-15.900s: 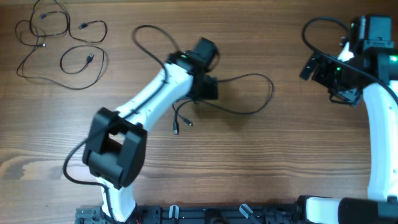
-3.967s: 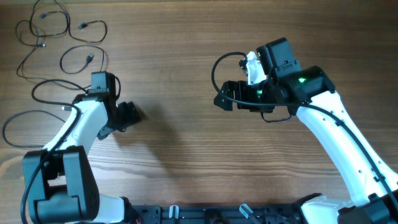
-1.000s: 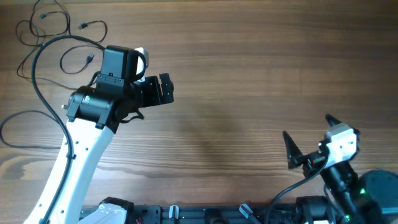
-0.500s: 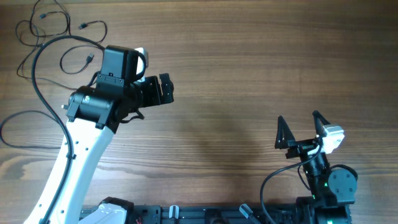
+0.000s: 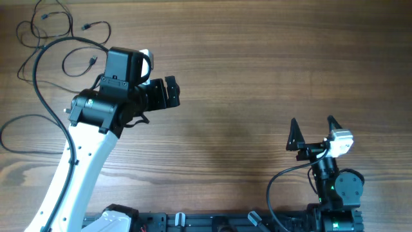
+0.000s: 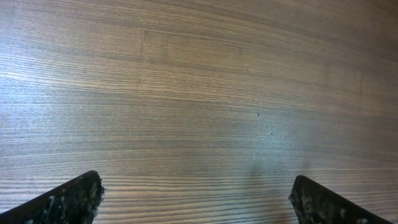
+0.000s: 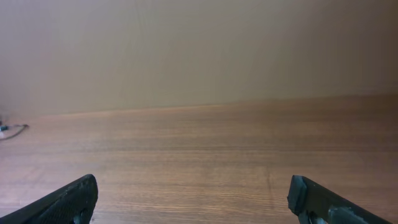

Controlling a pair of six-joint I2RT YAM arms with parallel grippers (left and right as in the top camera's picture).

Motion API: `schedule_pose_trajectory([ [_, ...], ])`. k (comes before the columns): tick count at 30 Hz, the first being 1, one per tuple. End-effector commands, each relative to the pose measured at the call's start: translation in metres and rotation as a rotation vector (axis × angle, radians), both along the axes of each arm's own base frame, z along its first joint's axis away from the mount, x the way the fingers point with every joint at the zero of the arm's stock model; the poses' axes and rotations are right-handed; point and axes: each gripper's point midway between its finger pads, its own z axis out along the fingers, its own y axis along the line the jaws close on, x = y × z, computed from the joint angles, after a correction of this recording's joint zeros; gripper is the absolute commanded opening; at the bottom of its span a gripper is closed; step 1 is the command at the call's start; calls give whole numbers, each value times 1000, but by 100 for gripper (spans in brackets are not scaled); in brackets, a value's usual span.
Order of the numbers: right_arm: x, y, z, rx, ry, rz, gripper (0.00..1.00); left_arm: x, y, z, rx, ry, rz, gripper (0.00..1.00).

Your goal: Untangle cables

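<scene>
Several thin black cables lie in loose loops at the far left corner of the wooden table. One more thin loop lies at the left edge. My left gripper is open and empty, to the right of the cables and apart from them. Its wrist view shows only bare wood between the fingertips. My right gripper is open and empty at the front right, far from the cables. Its wrist view looks low across the table, and a cable end shows far off at the left.
My left arm's thicker black cable arcs over the table's left side, passing near the thin cables. The right arm is folded over its base at the front edge.
The right arm has folded back to the front right and its open gripper has turned a lot. The left arm has not moved in the last second.
</scene>
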Motion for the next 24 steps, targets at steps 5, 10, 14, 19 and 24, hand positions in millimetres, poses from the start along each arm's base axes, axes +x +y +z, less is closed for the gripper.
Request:
schedule_pose_trajectory([
  [5, 0, -11, 1, -69, -14, -55, 100, 1, 0, 5, 7, -19, 0, 100],
  [10, 0, -11, 1, -65, -13, -55, 100, 1, 0, 5, 7, -19, 0, 100],
  [14, 0, -11, 1, -97, -16, -51, 100, 1, 0, 5, 7, -19, 0, 100],
  [19, 0, -11, 2, -99, -19, -51, 100, 1, 0, 5, 7, -19, 0, 100],
  [24, 0, -11, 2, -99, -19, -52, 100, 1, 0, 5, 7, -19, 0, 100],
])
